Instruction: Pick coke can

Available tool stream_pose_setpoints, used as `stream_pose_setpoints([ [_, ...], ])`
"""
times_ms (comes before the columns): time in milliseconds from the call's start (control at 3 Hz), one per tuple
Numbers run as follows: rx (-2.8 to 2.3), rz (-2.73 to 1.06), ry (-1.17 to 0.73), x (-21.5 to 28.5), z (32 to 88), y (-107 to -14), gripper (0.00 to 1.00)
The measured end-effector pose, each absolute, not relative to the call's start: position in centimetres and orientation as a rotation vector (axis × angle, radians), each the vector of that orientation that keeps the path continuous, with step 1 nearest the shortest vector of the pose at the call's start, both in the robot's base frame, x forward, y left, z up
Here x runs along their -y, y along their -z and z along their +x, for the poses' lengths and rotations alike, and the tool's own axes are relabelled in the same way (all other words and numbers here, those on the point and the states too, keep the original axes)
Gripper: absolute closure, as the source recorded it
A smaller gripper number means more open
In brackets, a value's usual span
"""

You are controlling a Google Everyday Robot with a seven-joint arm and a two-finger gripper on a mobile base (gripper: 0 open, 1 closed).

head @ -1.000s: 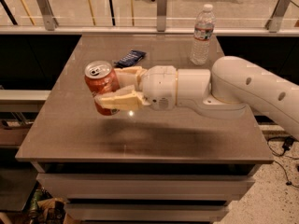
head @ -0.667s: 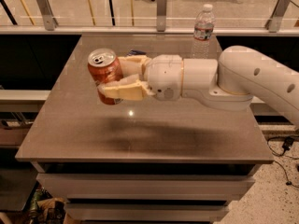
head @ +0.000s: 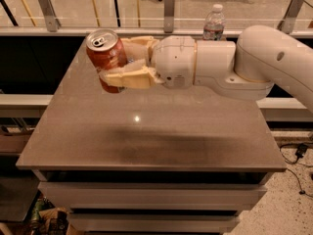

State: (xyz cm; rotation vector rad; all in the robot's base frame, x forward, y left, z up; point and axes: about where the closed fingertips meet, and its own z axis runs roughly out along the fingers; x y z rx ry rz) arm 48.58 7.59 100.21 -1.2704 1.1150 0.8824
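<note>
Change: the coke can (head: 105, 53) has come up with the gripper (head: 113, 61) since a moment ago. It was lower over the table (head: 73, 131) then; now it hangs higher and looms larger from where I stand.
Coke can: off the table, in the air above the far left part of the top. It is roughly upright and leans a little, with the silver pull-tab end facing up.
Gripper: at the can, reaching in from the right.
Fingers (head: 129, 77): two cream ones clamped on the can, one along its far side and one across its near side. The can's red wall shows between them.
Shadow (head: 161, 146): a broad dark patch on the table, below and to the right of the can.
Wrist (head: 176, 62): a white rounded housing just behind the fingers, held level.
Water bottle (head: 214, 22): upright at the table's far edge, its lower part hidden behind the wrist, well apart from the can.
Arm (head: 274, 62): a thick white link running off to the right.
</note>
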Motion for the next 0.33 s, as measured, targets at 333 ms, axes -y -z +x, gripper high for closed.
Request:
stream_pose_setpoints([
  [333, -1.111, -1.272, -0.88, -7.62, 48.57, -100.42, 1.0],
])
